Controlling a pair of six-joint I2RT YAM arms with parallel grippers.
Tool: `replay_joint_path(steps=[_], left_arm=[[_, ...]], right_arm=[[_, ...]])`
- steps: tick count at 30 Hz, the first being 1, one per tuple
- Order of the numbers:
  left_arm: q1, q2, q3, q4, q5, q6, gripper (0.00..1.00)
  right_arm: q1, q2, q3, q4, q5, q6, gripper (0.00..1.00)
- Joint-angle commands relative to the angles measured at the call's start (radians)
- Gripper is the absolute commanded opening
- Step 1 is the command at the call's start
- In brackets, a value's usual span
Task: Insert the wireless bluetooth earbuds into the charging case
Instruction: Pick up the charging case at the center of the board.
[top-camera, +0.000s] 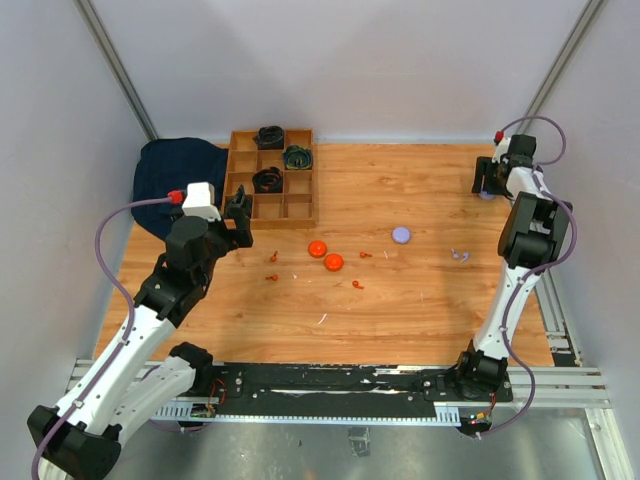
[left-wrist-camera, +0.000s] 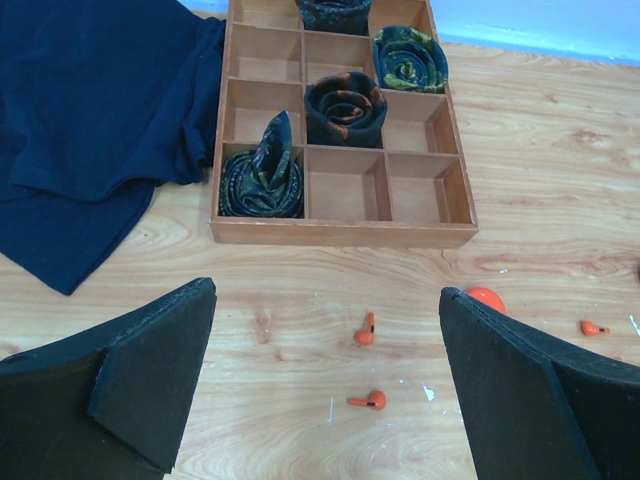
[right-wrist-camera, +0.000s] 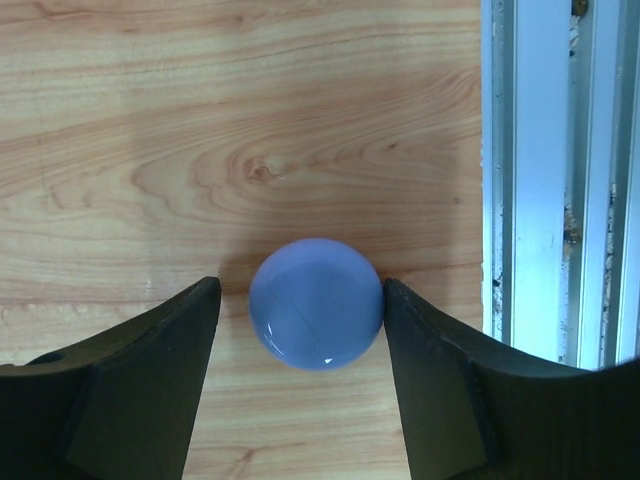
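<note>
Several orange earbuds (top-camera: 273, 256) lie scattered on the wooden table, and two pale lilac earbuds lie at the right. Two orange discs (top-camera: 317, 248) and a lilac disc (top-camera: 401, 235) lie mid-table. My left gripper (top-camera: 240, 215) is open and empty; in its wrist view (left-wrist-camera: 328, 295) two orange earbuds (left-wrist-camera: 366, 330) lie on the table between and below its fingers. My right gripper (top-camera: 487, 185) is at the far right. In its wrist view (right-wrist-camera: 302, 290) it is open around a second lilac disc (right-wrist-camera: 316, 303). The right finger touches the disc; the left stands slightly apart.
A wooden compartment tray (top-camera: 300, 208) with rolled dark cloths stands at the back left, also in the left wrist view (left-wrist-camera: 340, 232). A dark blue cloth (top-camera: 175, 175) lies left of it. An aluminium rail (right-wrist-camera: 545, 180) runs along the table's right edge beside the right gripper.
</note>
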Motion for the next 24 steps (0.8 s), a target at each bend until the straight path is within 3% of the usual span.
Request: replay_joint_path(steps=[1, 8, 15, 24], left_arm=[[0.012, -0.002, 0.001, 0.018, 0.021, 0.001, 0.99], [0.013, -0.004, 0.001, 0.020, 0.053, 0.000, 0.99], [0.013, -0.013, 0.004, 0.020, 0.096, -0.001, 0.99], [0.012, -0.016, 0.007, 0.020, 0.148, -0.009, 0.99]], right_arm=[[-0.019, 0.025, 0.037, -0.030, -0.020, -0.012, 0.65], [-0.014, -0.031, -0.019, -0.012, -0.031, -0.026, 0.54], [0.020, -0.197, -0.180, 0.075, -0.071, -0.023, 0.52], [0.155, -0.427, -0.424, 0.194, -0.141, -0.062, 0.52]])
